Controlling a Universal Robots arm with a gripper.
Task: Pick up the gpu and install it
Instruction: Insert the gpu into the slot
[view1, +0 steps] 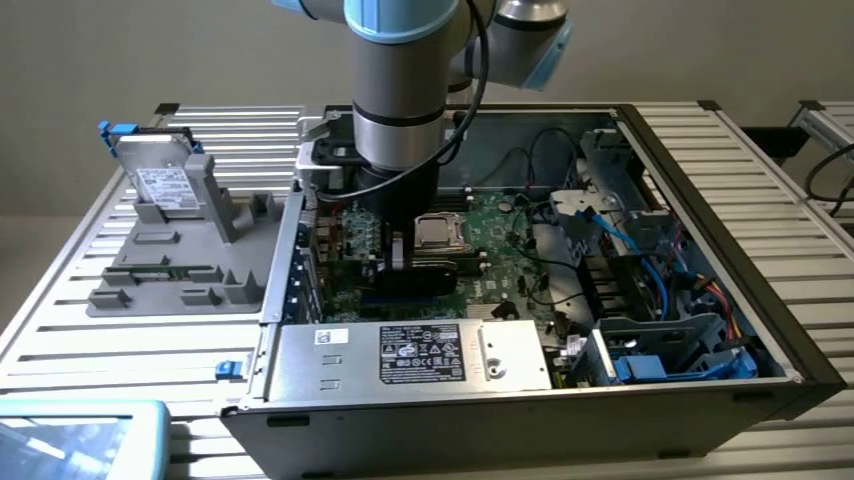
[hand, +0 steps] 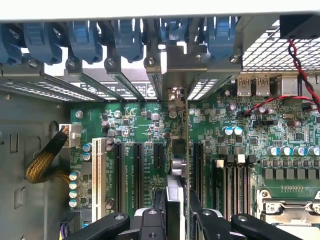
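Observation:
My gripper is down inside the open computer case, shut on the gpu. In the wrist view the card stands on edge between the two black fingers, running along an expansion slot of the green motherboard. Its silver end bracket sits at the case's rear slot openings, under the blue retaining clips. In the exterior view the gripper hangs over the motherboard's slots beside the CPU socket, with the dark card low against the board.
A grey parts tray lies on the exterior view's left, with a silver labelled drive standing in it. The power supply fills the case's near side. Blue and black cables crowd the drive bays. Empty slots flank the card.

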